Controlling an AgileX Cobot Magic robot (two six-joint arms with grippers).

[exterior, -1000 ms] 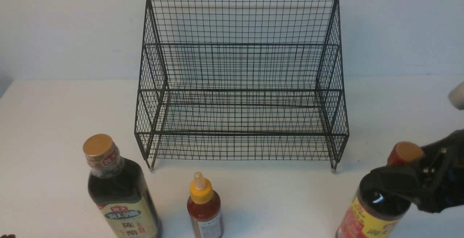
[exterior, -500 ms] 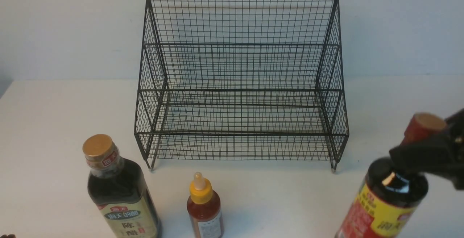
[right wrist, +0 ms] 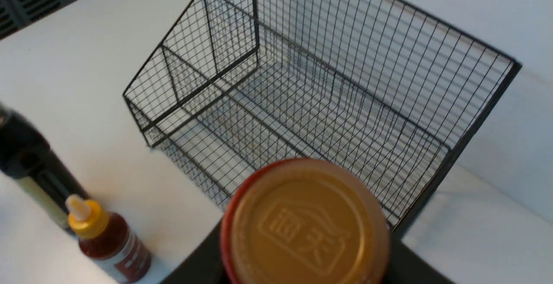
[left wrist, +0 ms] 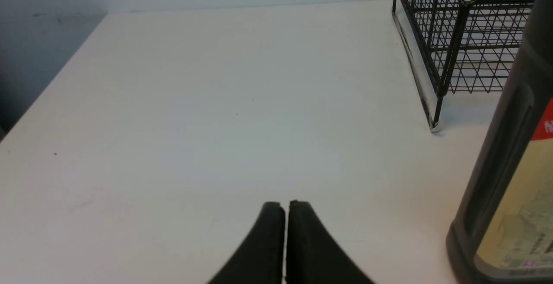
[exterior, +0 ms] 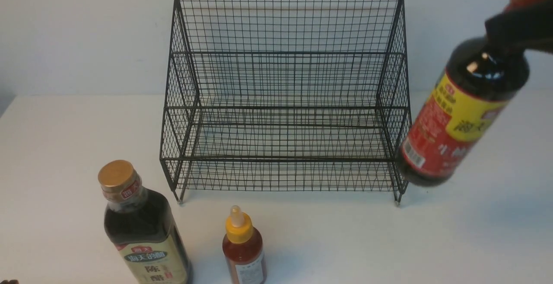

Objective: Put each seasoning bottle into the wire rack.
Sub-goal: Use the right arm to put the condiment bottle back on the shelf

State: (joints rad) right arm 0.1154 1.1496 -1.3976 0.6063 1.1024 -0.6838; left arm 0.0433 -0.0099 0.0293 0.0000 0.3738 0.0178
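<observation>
The right claw (exterior: pixel 518 27), clamped on the red-label bottle (exterior: pixel 458 115), holds it tilted just right of the rack (exterior: pixel 285 106) (left claw (left wrist: pixel 285 208) pressed together).

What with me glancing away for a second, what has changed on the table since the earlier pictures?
The right claw, clamped on the neck of the red-necked bottle, has raised it up and forward; it now hangs in the air, tilted, beside the right side of the wire rack. The gold-capped bottle, the small sauce bottle and the rack stayed put.
</observation>
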